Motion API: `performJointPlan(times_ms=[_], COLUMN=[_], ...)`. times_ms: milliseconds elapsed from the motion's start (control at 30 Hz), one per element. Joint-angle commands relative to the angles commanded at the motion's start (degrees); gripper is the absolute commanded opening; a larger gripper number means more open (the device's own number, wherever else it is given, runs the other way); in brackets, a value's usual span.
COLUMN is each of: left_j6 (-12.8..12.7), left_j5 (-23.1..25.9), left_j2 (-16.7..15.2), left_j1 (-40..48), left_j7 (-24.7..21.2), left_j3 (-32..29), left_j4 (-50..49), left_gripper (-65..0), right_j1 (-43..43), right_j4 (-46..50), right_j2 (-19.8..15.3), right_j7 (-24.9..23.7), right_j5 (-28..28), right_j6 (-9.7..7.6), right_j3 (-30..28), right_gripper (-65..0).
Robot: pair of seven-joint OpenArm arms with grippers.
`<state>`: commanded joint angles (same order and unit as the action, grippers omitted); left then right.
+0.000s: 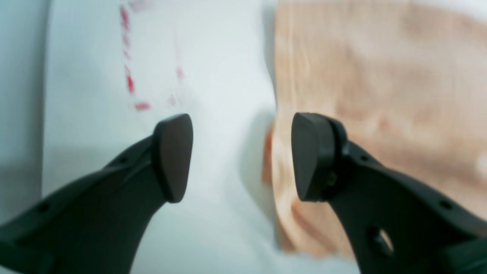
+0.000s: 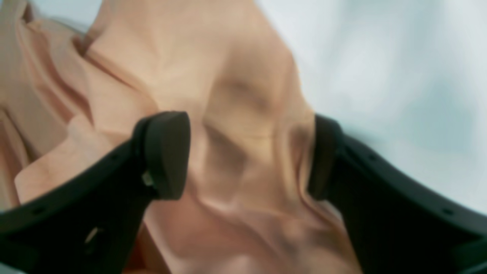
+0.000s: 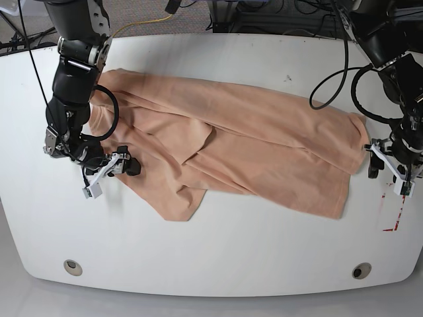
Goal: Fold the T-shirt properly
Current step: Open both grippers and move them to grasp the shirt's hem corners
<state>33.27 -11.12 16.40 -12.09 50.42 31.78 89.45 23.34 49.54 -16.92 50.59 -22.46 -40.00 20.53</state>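
Note:
The peach-pink T-shirt [image 3: 238, 142] lies spread and wrinkled across the white table [image 3: 218, 251], with a folded flap near its middle. My right gripper [image 3: 111, 176] is at the shirt's left edge. In the right wrist view it [image 2: 245, 156] is open, with a raised fold of the shirt [image 2: 236, 125] between its fingers. My left gripper [image 3: 388, 170] is at the shirt's right edge. In the left wrist view it [image 1: 242, 156] is open and straddles that edge, one finger [image 1: 312, 156] over the shirt [image 1: 380, 76] and the other over bare table. The collar is not visible.
Red marks [image 3: 391, 214] are on the table just in front of my left gripper, and they also show in the left wrist view [image 1: 131, 82]. Two round holes [image 3: 73, 267] [image 3: 361, 271] sit near the table's front edge. Cables [image 3: 264, 13] run behind the table.

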Motion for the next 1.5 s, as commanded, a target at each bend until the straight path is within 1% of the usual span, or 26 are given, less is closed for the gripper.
performJointPlan(times_ms=[33, 133, 167, 200, 233, 333, 467, 600, 733, 833, 900, 967, 1133, 1233, 1300, 1400, 1433, 1500], left_j6=[-1.23, -3.78, -5.19, -6.51, -7.47, -7.65, -7.74, -7.82, -7.82, -7.82, -7.65, -7.47, -7.65, -7.56, -7.56, -7.56, -7.56, -7.56], left_j5=[0.00, 0.00, 0.00, 0.00, 0.00, -0.09, 0.00, 0.00, 0.00, 0.00, 0.00, -0.70, -0.88, -0.88, -1.05, -1.14, -1.14, -1.14], left_j2=[0.00, 0.00, 0.00, 0.00, 0.00, 0.18, 0.18, 0.35, 0.44, 0.44, 0.44, 0.44, 0.26, -0.09, -1.14, -1.58, -1.58, -1.58], left_j1=[-0.88, -2.73, -3.43, -4.22, -5.27, -7.82, -9.41, -12.48, -15.56, -17.76, -19.52, -19.87, -20.13, -20.13, -20.13, -20.13, -20.13, -20.13], left_j7=[0.00, 0.00, -0.09, -0.09, -0.09, -0.97, -7.30, -13.63, -18.99, -20.84, -21.89, -24.09, -25.58, -25.58, -25.58, -25.67, -25.76, -25.76], left_j3=[0.00, 0.00, 0.00, 0.00, -0.26, -2.73, -5.01, -8.70, -9.58, -9.93, -12.04, -12.48, -13.80, -13.80, -13.80, -13.80, -13.80, -13.80], left_j4=[-1.23, -3.78, -4.84, -6.15, -7.82, -13.36, -20.48, -31.47, -40.44, -45.01, -47.82, -49.93, -54.42, -54.42, -54.42, -54.33, -54.33, -54.33], left_gripper=[-21.5, -13.3, -12.4, -12.1, -11.9, -11.9, -11.9, -11.9, -11.9, -11.9, -11.9, -11.9, -11.9, -12.1, -12.4, -13.5, -16.9, -26.2], right_j1=[0.09, 0.09, 0.09, 0.09, 0.09, 0.09, 0.09, 0.09, 0.09, 0.00, 0.00, -0.09, -0.09, -0.35, -1.23, -1.49, -1.58, -1.58], right_j4=[0.00, 0.00, 0.00, 0.00, 0.00, 0.00, 0.00, 0.09, 0.09, 0.09, 0.09, 0.09, 0.35, 2.20, 3.34, 4.31, 4.40, 4.40], right_j2=[0.00, 0.00, -0.09, -0.18, -0.18, -0.18, -0.09, -0.09, -0.09, -0.26, -0.35, -0.35, -0.26, -0.09, -0.09, -0.09, -0.09, -0.09], right_j7=[0.00, 0.00, 0.00, 0.00, 0.00, 0.00, 0.09, 0.09, 0.09, 0.09, 0.09, 0.09, 0.09, 0.09, 0.09, 0.09, 0.09, 0.09], right_j5=[0.09, 0.26, 0.26, 0.26, 0.26, 0.26, 0.09, -0.18, -0.18, -0.18, -0.18, -0.18, -0.26, -0.26, -0.26, -0.26, -0.26, 0.00], right_j6=[0.00, 0.00, 0.00, 0.00, 0.00, 0.00, 0.00, 0.00, 0.00, 0.00, 0.00, 0.00, 0.00, 0.00, 0.00, 0.00, 0.00, 0.00], right_j3=[0.00, -0.18, -0.26, -0.26, -0.26, -0.35, -0.35, -0.35, -0.35, -0.26, -0.18, -0.18, -0.09, -0.18, -0.18, -0.35, -0.35, -0.35], right_gripper=[-39.5, -56.6, -62.0, -64.8, -65.0, -65.0, -65.0, -65.0, -65.0, -65.0, -65.0, -65.0, -65.0, -65.0, -65.0, -65.0, -65.0, -65.0])
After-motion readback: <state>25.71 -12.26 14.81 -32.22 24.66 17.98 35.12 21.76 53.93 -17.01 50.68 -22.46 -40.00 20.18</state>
